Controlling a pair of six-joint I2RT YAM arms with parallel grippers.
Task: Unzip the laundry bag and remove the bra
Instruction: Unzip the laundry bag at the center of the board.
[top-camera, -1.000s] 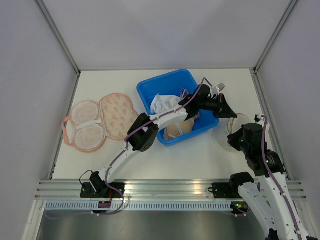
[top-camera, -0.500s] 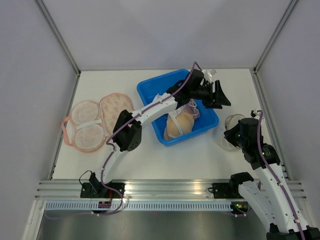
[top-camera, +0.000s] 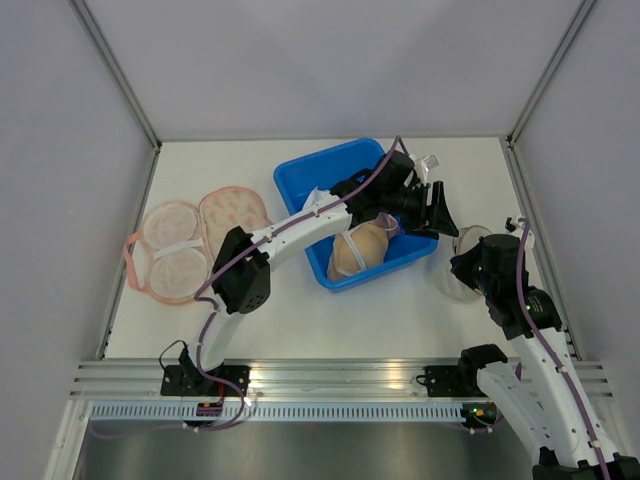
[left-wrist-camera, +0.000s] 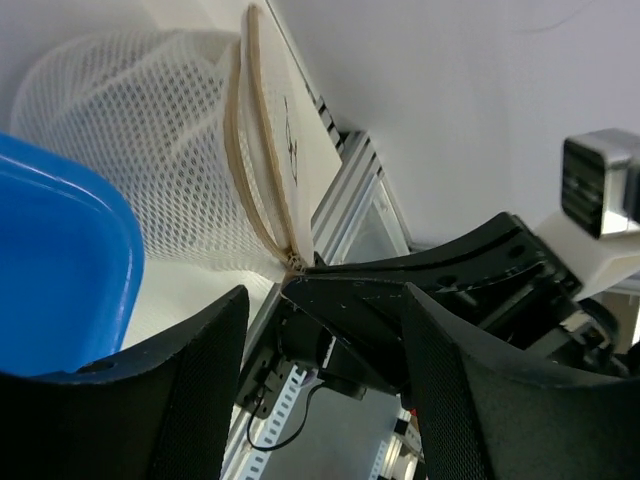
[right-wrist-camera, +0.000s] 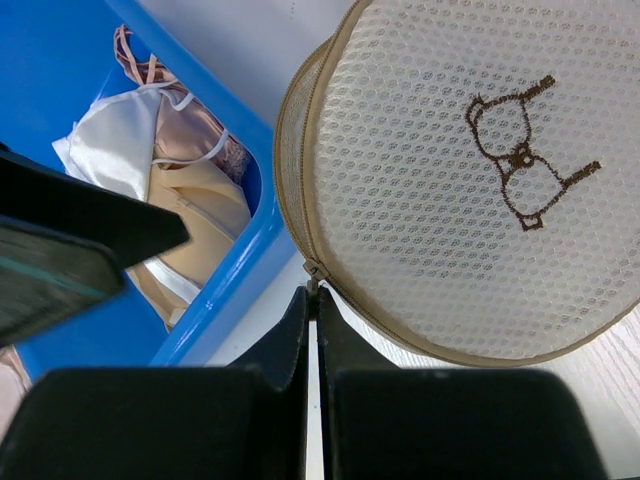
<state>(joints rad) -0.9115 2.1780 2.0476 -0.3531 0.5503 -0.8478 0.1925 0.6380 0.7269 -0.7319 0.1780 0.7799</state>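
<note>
The laundry bag (right-wrist-camera: 470, 190) is a round white mesh pouch with beige zipper trim and a small brown drawing; it is held up above the table right of the blue bin (top-camera: 300, 175). My right gripper (right-wrist-camera: 313, 292) is shut on its zipper pull (right-wrist-camera: 314, 270) at the bag's lower left edge. In the top view the bag (top-camera: 470, 240) is partly hidden under the right gripper (top-camera: 466, 262). A beige bra (top-camera: 358, 250) lies in the bin beside a white garment (right-wrist-camera: 110, 150). My left gripper (top-camera: 442, 210) hangs open and empty over the bin's right rim, facing the bag (left-wrist-camera: 150, 150).
A pink floral round case (top-camera: 195, 245) lies opened flat at the table's left. The left arm stretches diagonally across the bin. Grey walls close in the table on three sides. An aluminium rail (top-camera: 330, 375) runs along the near edge.
My left gripper has opened and lifted away from the laundry bag, leaving the beige bra lying uncovered in the bin. The right gripper stays shut on the zipper pull, shifted slightly toward the far wall.
</note>
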